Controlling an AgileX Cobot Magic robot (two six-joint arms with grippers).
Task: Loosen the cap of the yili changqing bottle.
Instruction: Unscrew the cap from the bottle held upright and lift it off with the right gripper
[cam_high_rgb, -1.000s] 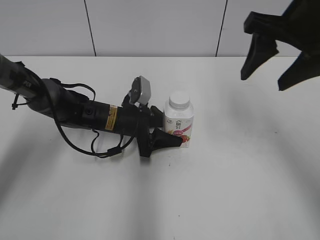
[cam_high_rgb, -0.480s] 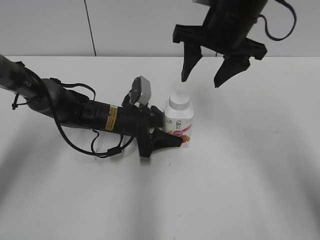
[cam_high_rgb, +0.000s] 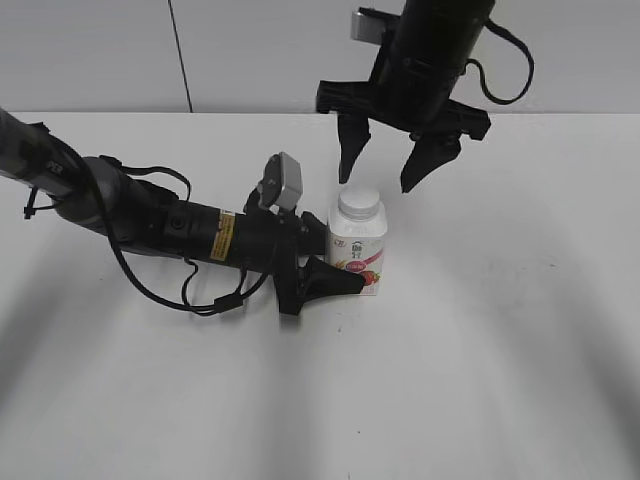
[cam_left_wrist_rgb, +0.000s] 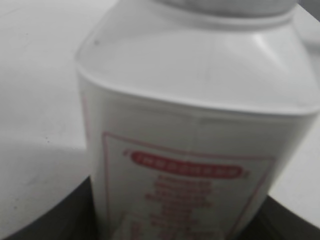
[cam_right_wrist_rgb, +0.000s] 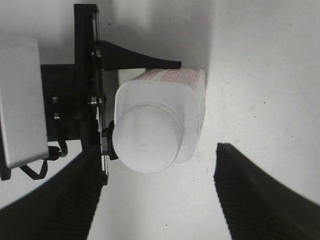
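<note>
So the left claw (cam_high_rgb: 335, 272) is lying low on the white desk (cam_high_rgb: 480, 380), pinching the base of the yili changqing bottle (cam_high_rgb: 358, 250) between its fingers; the bottle stands upright and its label fills the left wrist view. The cap (cam_high_rgb: 359, 203) is on the neck, so can't see what's inside. Directly above the cap hangs the right claw (cam_high_rgb: 382, 186), fingers spread wide to either side, not touching it.
</note>
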